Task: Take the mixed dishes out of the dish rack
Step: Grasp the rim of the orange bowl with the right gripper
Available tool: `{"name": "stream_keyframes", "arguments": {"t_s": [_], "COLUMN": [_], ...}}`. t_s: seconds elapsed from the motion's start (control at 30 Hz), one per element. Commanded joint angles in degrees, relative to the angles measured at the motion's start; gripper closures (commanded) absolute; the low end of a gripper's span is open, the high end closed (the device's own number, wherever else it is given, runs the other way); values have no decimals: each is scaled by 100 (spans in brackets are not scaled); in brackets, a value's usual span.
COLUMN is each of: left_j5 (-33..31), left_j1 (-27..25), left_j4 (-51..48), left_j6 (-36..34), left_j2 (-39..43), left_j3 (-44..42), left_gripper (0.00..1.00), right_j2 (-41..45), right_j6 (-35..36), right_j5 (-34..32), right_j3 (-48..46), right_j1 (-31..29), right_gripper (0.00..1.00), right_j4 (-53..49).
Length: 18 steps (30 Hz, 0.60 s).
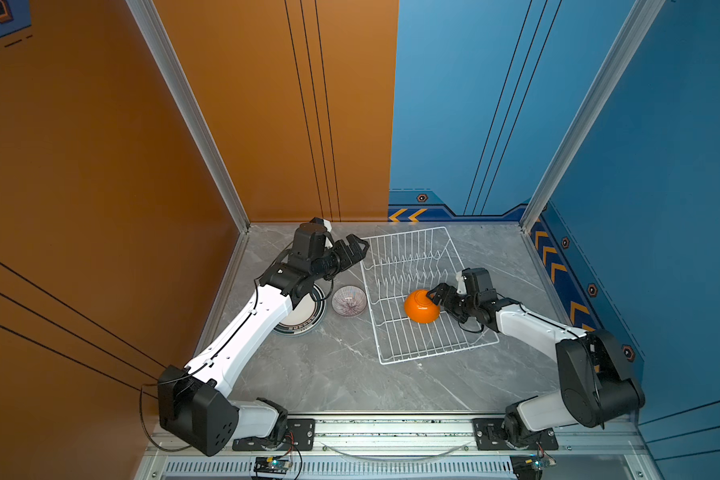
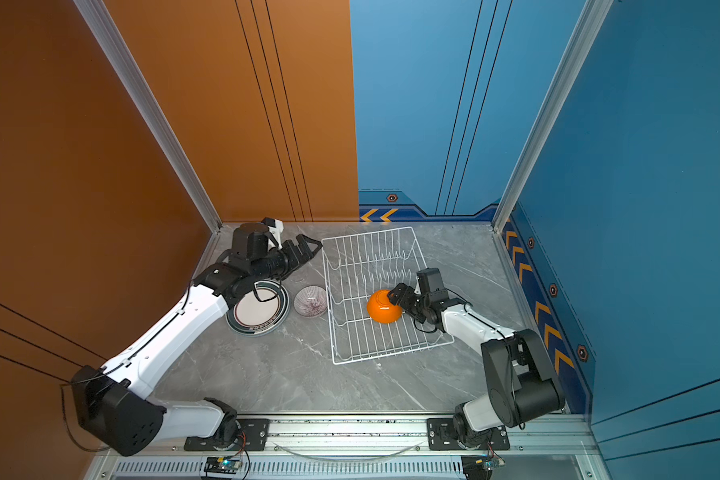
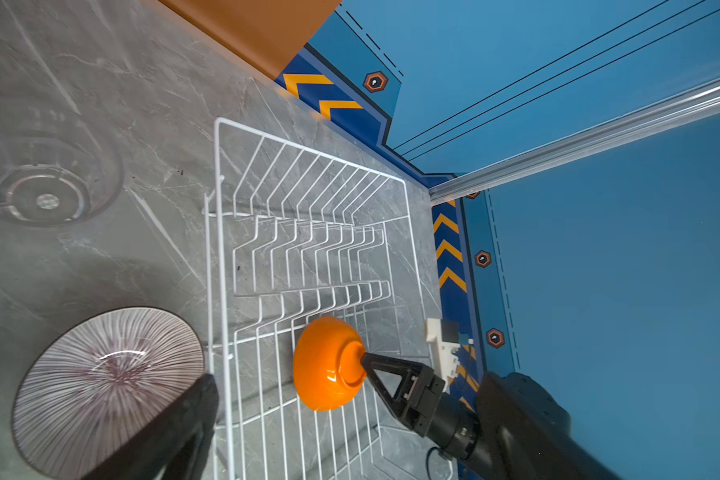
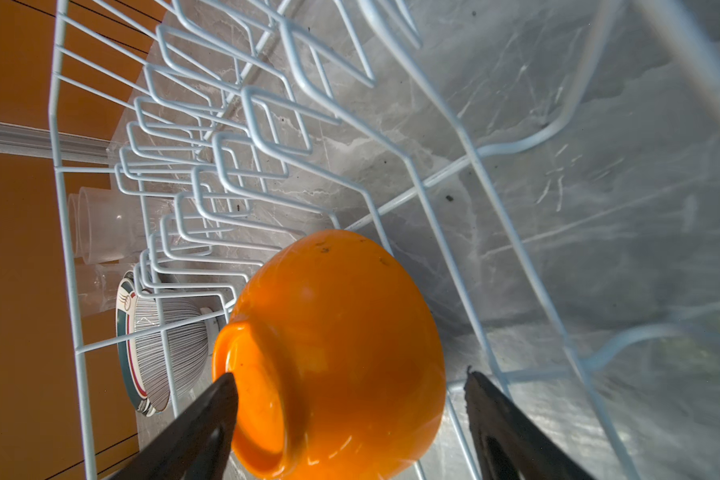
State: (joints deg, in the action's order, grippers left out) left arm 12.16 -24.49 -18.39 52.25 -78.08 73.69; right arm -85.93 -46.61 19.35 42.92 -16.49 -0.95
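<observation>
Right gripper [image 1: 431, 296], jaws wide, astride tipped orange bowl [image 1: 420, 309], last dish seen in dish rack [image 1: 437, 353]; grey-striped bowl [image 1: 349, 301], dark-ringed plate [image 1: 308, 320], clear tumbler [image 3: 46, 178] already out beside rack; left gripper [image 1: 364, 249] wide, empty.

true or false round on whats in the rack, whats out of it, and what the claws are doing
1. The orange bowl is the only dish in the dish rack. True.
2. The orange bowl stands mouth up. False: it lies tipped, with its foot ring toward the right claw.
3. The striped bowl sits in the rack. False: it stands on the table left of the rack, beside the dark-ringed plate.
4. The left claw is open and empty. True.
</observation>
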Motion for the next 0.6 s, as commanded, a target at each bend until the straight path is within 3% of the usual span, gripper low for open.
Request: {"name": "stream_keyframes", "arguments": {"t_s": [0.0, 0.2, 0.4, 0.57], "left_j5": [-65, 42, 273, 121], "left_j1": [-352, -1018, -1074, -1058], "left_j4": [169, 202, 335, 260], "left_j6": [645, 823, 925, 623], "left_j2": [-176, -690, -960, -945], "left_j3": [507, 1445, 1657, 1488], "left_gripper": [2, 2, 2, 2], "right_j2": [-253, -666, -1033, -1168], "right_j6": [-68, -98, -208, -197], "right_j5": [-2, 186, 323, 277], "right_j3": [77, 141, 258, 354], "right_j1": [16, -5, -20, -31], "right_gripper": [14, 17, 20, 22], "right_j4": [145, 461, 627, 633]}}
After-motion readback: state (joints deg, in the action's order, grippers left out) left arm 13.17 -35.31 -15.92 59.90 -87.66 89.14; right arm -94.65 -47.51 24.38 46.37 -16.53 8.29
